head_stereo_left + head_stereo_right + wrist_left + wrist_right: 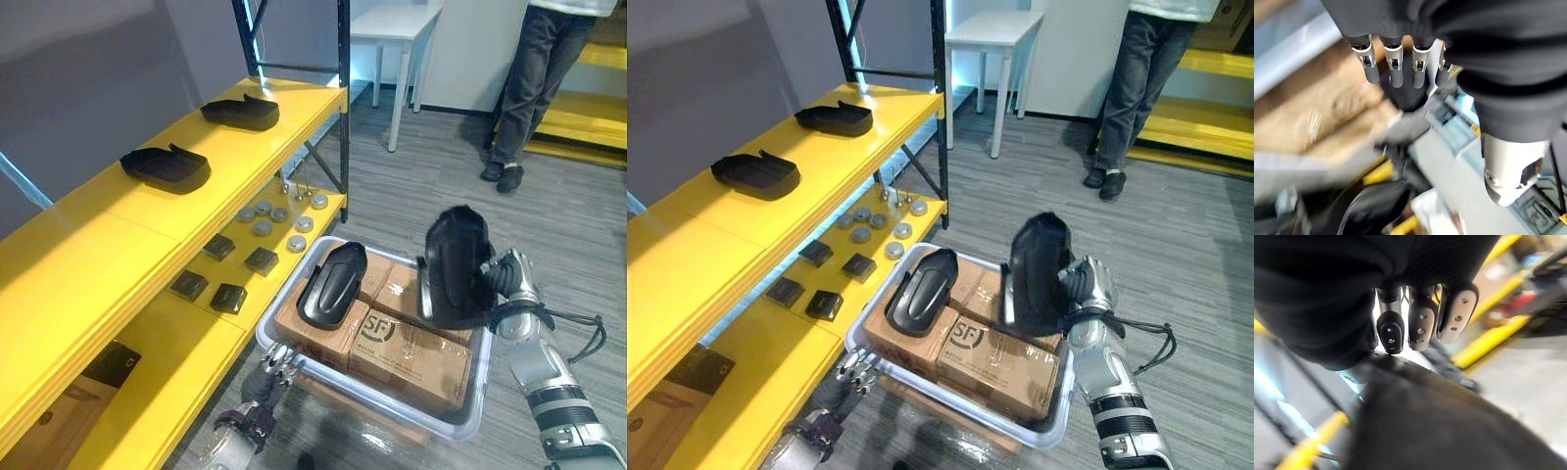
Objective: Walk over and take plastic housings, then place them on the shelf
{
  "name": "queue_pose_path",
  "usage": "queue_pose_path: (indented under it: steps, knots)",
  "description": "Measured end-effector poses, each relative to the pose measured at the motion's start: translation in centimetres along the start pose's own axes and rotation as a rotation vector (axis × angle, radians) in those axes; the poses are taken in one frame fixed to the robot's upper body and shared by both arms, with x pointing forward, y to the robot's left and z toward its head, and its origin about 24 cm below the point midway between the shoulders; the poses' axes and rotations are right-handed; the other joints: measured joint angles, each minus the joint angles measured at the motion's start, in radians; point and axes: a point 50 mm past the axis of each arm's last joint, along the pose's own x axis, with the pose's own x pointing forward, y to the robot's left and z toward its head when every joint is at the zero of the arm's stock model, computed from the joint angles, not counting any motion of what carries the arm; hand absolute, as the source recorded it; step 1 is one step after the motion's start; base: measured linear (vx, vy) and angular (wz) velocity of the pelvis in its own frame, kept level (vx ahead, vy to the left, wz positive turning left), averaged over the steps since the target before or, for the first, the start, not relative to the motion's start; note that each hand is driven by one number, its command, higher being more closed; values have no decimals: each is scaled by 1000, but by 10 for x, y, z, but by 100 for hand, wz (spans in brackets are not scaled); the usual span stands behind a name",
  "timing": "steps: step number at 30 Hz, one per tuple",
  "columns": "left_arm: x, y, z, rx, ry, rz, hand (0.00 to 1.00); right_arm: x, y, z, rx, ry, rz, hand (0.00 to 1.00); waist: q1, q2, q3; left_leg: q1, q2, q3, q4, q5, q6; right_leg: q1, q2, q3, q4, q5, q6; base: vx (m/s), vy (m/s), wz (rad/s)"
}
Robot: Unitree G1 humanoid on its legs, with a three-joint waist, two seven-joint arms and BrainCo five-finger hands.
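The yellow shelf (118,245) holds two black housings (167,166). The right hand (509,279) clasps a third housing (456,264) upright over the bin's (480,401) right edge; lift it clear before swinging across. The left hand (279,360) hangs slack-fingered.

1. This looks like a workshop or parts store, not a home: a yellow shelf (245,137) on dark steel uprights (343,98) runs along a grey wall.
2. The shelf holds loose stock. Black plastic housings (167,166) lie on the upper level, with round grey discs (279,215) and dark square parts (262,259) on the lower.
3. A pale bin (470,416) of cardboard boxes (411,357) stands on the grey plank floor (411,186).
4. More yellow racking (588,122) stands at the far side, near a standing person (524,88).
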Motion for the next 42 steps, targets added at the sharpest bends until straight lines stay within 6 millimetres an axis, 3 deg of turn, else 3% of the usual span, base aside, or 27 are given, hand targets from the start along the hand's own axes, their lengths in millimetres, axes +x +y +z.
queue_pose_path:
  steps: [4, 13, 16, 20, 26, 33, 34, 37, 42]
  knots:
    - [25, -5, -16, -54, 112, -32, 0, -11, 22, 39, 59, -209, 62, 100, -2, -7, -52, 15, 23, 21, -1, -3, -4, 17, 31, 21, -40, 23, -12, -28, -28, -15]
    - [31, 10, -25, -95, 191, 5, 0, -14, 24, 73, 109, -445, 95, 100, -14, -8, -89, 12, 51, 45, -5, 0, -8, 17, 68, 43, -87, 58, -28, -38, -44, -11]
    - [42, -4, -10, -73, 133, -91, 0, -21, 34, 81, 115, -510, 168, 100, -11, -9, -103, 10, 56, 47, -5, 4, -13, 22, 77, 45, -107, 71, -31, 3, -32, -4]
    - [53, -38, 16, -101, 1, -299, 0, -39, 56, 93, 128, -595, 311, 100, -11, -9, -109, 10, 60, 47, -4, 7, -16, 26, 83, 45, -117, 76, -33, -1, -8, 0]
    - [49, -51, 34, -218, -153, -442, 0, -42, 60, 96, 157, -598, 316, 100, -10, -18, -122, 11, 59, 45, -2, 8, -17, 30, 84, 42, -120, 76, -33, 0, 0, 0]
    - [41, -64, 49, -77, -250, -439, 0, -56, 66, 81, 196, -558, 327, 100, -11, -24, -152, 15, 51, 39, -5, 9, -17, 37, 83, 35, -120, 76, -33, -2, -4, 2]
    - [40, -66, 50, -49, -250, -431, 100, -57, 66, 79, 197, -551, 329, 100, -10, -24, -153, 15, 51, 39, -5, 9, -17, 37, 83, 35, -120, 76, -33, -12, -8, 4]
    - [38, -66, 52, 76, -245, -378, 100, -62, 69, 74, 191, -535, 344, 100, -8, -25, -159, 11, 51, 35, -5, 9, -15, 37, 82, 34, -125, 79, -33, -5, -3, 1]
    - [36, -44, 52, 310, -159, -221, 100, -69, 74, 69, 196, -520, 382, 100, 3, -27, -171, 9, 60, 23, -5, 10, -17, 55, 96, 26, -160, 92, -39, -1, -17, 3]
